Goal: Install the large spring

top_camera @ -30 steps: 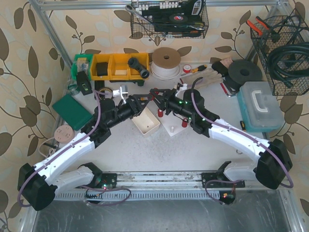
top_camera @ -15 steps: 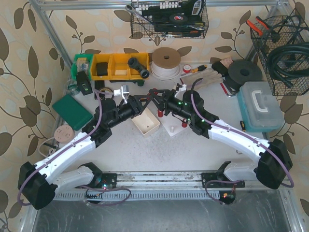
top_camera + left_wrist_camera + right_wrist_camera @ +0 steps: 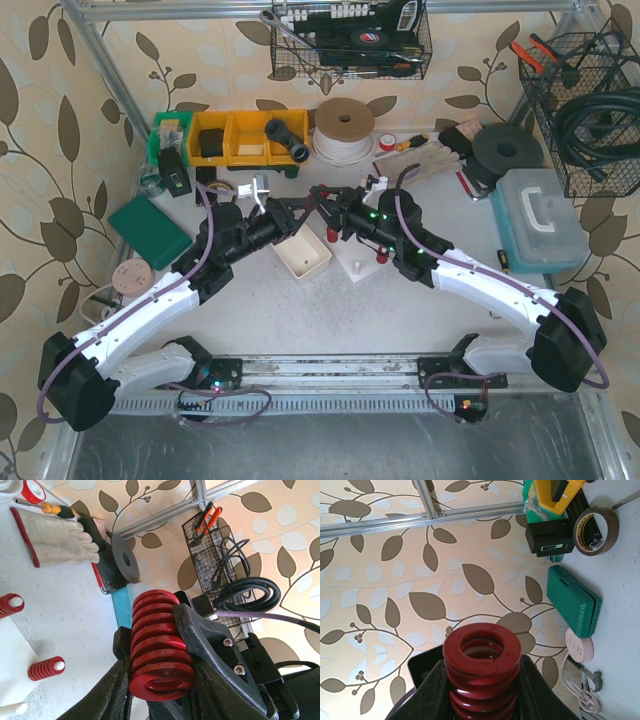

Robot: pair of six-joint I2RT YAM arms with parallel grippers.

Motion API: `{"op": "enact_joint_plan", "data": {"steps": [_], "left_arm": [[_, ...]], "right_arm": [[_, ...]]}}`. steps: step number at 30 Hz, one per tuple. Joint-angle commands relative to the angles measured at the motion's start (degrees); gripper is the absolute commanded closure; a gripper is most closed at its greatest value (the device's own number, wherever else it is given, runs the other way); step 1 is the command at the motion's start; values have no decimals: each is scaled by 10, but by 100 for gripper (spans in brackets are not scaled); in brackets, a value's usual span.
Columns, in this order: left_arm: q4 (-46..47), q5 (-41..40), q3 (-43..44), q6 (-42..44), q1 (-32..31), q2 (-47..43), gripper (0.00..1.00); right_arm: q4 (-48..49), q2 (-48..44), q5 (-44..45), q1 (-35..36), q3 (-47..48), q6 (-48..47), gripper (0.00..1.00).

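Note:
The large spring (image 3: 160,640) is a thick red coil held in the air between both arms. In the left wrist view my left gripper (image 3: 152,630) is closing on it, one black finger on each side of the coil. In the right wrist view the same large spring (image 3: 481,665) stands end-on between the fingers of my right gripper (image 3: 481,680), shut on it. From above, the left gripper (image 3: 298,212) and right gripper (image 3: 322,205) meet tip to tip above the table. The white peg base (image 3: 358,265) lies just below them, with small red springs (image 3: 46,667) on its pegs.
A cream tray (image 3: 303,256) sits beside the peg base. A green case (image 3: 150,230) lies at the left and a teal box (image 3: 538,220) at the right. Yellow bins (image 3: 235,137), a cord reel (image 3: 344,128) and a glove (image 3: 55,535) line the back.
My left gripper's jaws are coming together onto the large spring that the right gripper holds. Both arms have stayed almost where they were.

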Motion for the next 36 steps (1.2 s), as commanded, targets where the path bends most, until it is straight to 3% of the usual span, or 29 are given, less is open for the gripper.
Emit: {"op": "enact_joint_plan", "data": {"steps": [1,11,14,16,20,22,31,36], "left_arm": [[10,-16,24,12,-4,4,67],[1,-23,15,17,-4,4,100],[-8,-30,8,22,-4,-2,100],[-12,-36,2,25,-3,-8,100],[-22,-44,-5,31,-3,-20,100],[-26,-46,-8,34,-3,-23,100],[-34,-34,-21,41,8,-31,100],[-42,66,-20,49,48,-30,100]], "right_arm": [[26,-16,-3,5,-10,2,100],[-1,-15,-10,5,-1,-33,100],[-41,-9,-26,4,22,-66,96],[-53,-3,-37,3,33,-84,85],[-47,1,-38,1,26,-86,52],[-46,2,-38,-1,22,-89,45],[-75,-8,-68,-40,9,-124,34],[-77,-7,-207,-134,-24,-181,34]]}}
